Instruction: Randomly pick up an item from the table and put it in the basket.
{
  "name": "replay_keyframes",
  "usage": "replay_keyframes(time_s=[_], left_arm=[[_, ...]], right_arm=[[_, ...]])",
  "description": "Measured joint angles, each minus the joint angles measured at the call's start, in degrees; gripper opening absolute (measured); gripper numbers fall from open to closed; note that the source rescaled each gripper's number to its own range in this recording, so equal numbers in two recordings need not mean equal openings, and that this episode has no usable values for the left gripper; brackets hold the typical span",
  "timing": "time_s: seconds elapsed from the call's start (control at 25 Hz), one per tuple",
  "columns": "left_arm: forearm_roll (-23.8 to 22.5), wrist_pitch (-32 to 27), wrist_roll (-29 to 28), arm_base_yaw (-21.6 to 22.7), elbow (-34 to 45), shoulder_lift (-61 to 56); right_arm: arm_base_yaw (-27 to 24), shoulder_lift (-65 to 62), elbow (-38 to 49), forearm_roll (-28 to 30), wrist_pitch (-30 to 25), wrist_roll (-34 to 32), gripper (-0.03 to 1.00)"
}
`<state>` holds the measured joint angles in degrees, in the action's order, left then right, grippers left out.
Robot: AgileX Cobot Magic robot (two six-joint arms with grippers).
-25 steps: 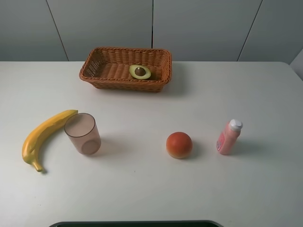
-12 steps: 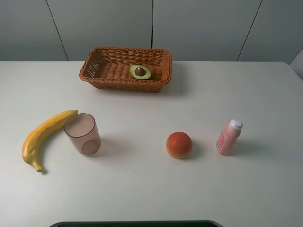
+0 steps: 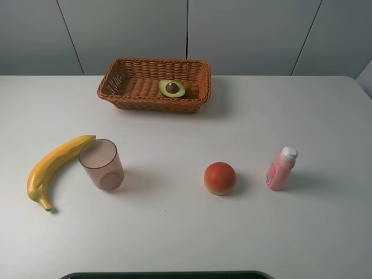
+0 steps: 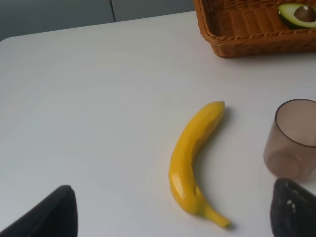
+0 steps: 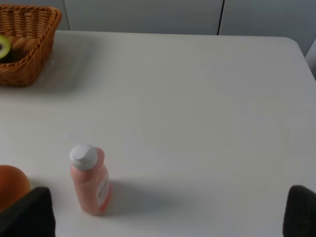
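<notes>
Already done, by the look of it: avocado half (image 3: 172,88) sits cut face up inside the basket (image 3: 116,84), towards its right-hand end, pit showing. Basket is at the far middle of the desk (image 3: 174,232).

Neither arm shows in the high view. Left fingers (image 4: 173,217): two dark tips at the bottom corners of the wrist view, set wide apart, nothing between them. Right fingers (image 5: 168,212): same, wide apart and empty.

Handling, my read:
- Avocado is probably light and stiff. The skin side is rounded and likely a bit slick; the flat cut face gives no purchase.
- If it needs a regrasp, come from above and pinch across the narrow width on the skin flanks, not lengthwise.
- The right-hand and near basket walls sit close to it, so finger clearance looks tight there.

Also on the desk: banana (image 3: 52,168) with cup (image 3: 102,164) just beside it on the left, orange-red fruit (image 3: 220,178) and pink bottle (image 3: 281,168) on the right. Bottle is upright and looks tippy.
</notes>
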<state>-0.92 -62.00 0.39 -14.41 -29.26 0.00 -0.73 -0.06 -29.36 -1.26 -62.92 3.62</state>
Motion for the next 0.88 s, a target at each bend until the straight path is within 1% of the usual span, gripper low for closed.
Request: replay_keyframes(time_s=[0.88], left_arm=[[0.0, 0.0, -0.39, 0.0, 0.0, 0.0]], right_arm=[[0.0, 0.0, 0.0, -0.4, 0.11, 0.0, 1.0]])
